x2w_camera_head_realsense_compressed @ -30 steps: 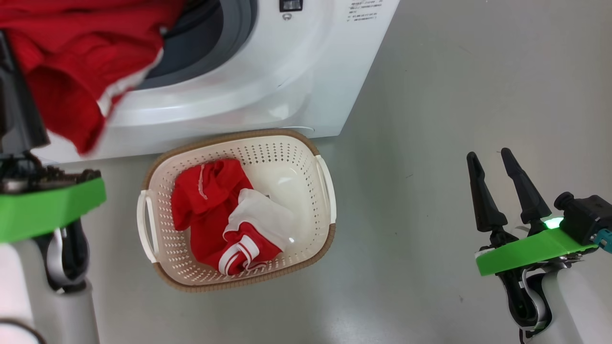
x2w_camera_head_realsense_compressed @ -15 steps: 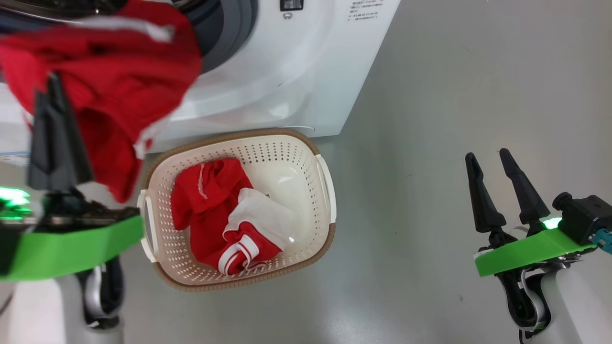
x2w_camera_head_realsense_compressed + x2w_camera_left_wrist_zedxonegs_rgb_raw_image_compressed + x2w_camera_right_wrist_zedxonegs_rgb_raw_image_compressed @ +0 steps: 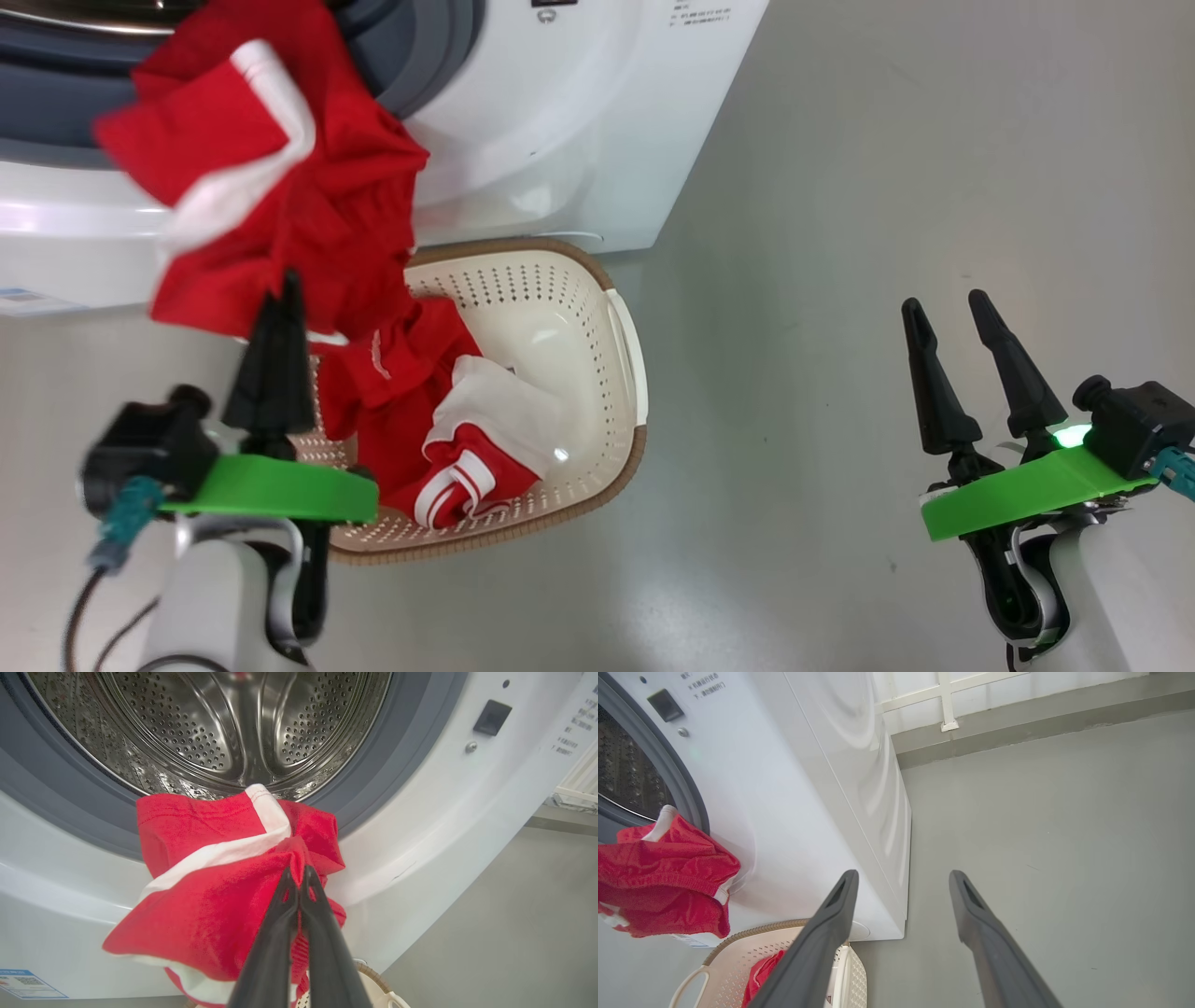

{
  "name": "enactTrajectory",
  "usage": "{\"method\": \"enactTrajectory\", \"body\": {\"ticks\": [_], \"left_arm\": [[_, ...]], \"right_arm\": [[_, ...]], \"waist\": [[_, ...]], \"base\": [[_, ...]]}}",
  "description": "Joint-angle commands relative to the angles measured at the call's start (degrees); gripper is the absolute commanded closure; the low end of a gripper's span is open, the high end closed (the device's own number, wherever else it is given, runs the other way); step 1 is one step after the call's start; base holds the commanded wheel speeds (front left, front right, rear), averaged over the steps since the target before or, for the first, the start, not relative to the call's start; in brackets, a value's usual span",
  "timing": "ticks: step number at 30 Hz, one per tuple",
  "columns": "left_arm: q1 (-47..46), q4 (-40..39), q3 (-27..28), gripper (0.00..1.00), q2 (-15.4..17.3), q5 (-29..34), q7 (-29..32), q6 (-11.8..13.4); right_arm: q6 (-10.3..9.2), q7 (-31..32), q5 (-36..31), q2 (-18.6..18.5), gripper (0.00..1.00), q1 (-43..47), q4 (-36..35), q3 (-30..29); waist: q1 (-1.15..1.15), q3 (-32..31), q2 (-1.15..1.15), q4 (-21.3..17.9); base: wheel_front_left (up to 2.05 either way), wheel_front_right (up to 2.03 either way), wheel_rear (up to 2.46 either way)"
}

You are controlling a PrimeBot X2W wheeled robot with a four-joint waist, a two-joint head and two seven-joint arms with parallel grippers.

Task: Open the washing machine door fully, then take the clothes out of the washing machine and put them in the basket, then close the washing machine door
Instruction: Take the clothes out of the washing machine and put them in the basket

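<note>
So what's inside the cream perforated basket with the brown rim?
A red garment with white panel and striped trim lies in the basket. The left gripper and the hanging red garment it holds cover the basket's left side; what's there cannot be seen.

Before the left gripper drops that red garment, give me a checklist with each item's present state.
1. Left gripper shut on the held garment: ok.
2. Held garment clear of the drum: ok, it hangs outside the opening.
3. Held garment over the middle of the basket: not ok, it seems to hang above the left, machine-side corner.
4. Room in the basket: ok, the garment lying inside leaves its right half bare.
5. Right gripper out of the way: ok, open, off to the right above the floor.
6. Drum emptied: ok, it looks empty.
</note>
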Motion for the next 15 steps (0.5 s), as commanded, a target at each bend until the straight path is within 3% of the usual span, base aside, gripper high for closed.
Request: {"method": "enactTrajectory", "body": {"ticks": [1, 7, 15], "left_arm": [[0.5, 0.6, 1.1, 1.0, 1.4, 0.3, -0.2, -0.6], [-2.7, 9.1, -1.2, 1.0, 1.4, 0.5, -0.2, -1.4], [-7.2, 18.8, -2.7, 0.91, 1.4, 0.9, -0.2, -1.9]], "right_arm": [[0.37, -0.4, 0.6, -0.3, 0.0, 0.4, -1.4, 1.1], [0.37, -0.4, 0.6, -0.1, 0.0, -0.4, -1.7, 1.3], [0.37, -0.4, 0.6, 0.2, 0.0, -1.6, -1.8, 1.8]], "waist": [[0.0, 0.7, 0.0, -0.2], [0.0, 2.6, 0.0, -0.5], [0.0, 4.9, 0.0, -1.2]], "base": [[0.0, 0.0, 0.0], [0.0, 0.0, 0.0], [0.0, 0.0, 0.0]]}}
